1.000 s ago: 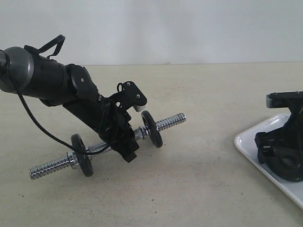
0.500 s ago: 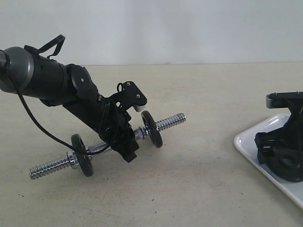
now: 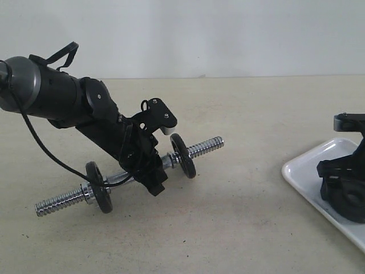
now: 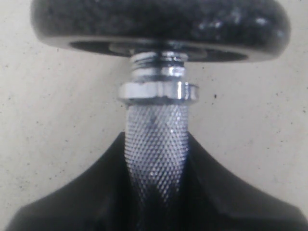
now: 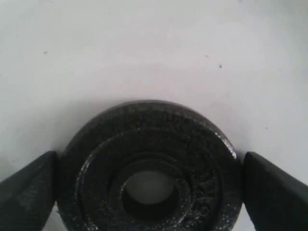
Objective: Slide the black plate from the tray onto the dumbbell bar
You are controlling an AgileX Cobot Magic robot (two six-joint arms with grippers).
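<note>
our left fingers are clenched on the knurled middle of the dumbbell bar — it lies slantwise across the counter, a mounted disc on each side of our grip. our right fingers flank the black plate, flat in the tray — whether they grip it, we cannot tell.

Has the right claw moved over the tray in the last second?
Yes. The right claw has shifted rightward, away from the tray's left corner and toward the exterior view's right edge.
</note>
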